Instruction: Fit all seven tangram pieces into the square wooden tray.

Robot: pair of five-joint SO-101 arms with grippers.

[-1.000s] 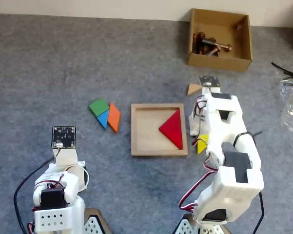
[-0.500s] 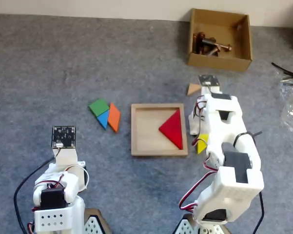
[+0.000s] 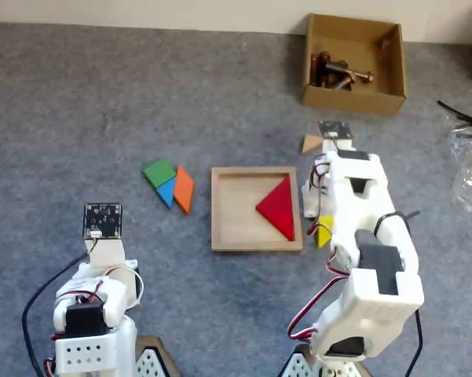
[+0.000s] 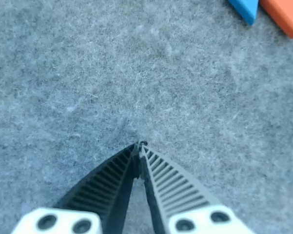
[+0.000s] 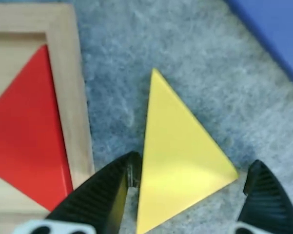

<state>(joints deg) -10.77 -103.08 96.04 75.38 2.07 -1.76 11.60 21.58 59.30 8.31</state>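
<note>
One yellow triangle (image 5: 178, 141) lies on the desk (image 5: 205, 53) just beside the wooden tray (image 5: 70, 73). The right hand (image 5: 192, 166) is spread around it and should close evenly on two edges so nothing slips.

High: overhead, wide. Wrists: close, downward. Right shares tray (image 5: 68, 73); left likely orange piece (image 4: 285, 12).

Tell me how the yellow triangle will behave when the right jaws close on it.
Probably rigid: the yellow triangle looks flat and hard-edged. Lying thin on the grey felt, it may slip under the open right jaws if they close high. Its slanted edges could make it twist or squirt out.
</note>
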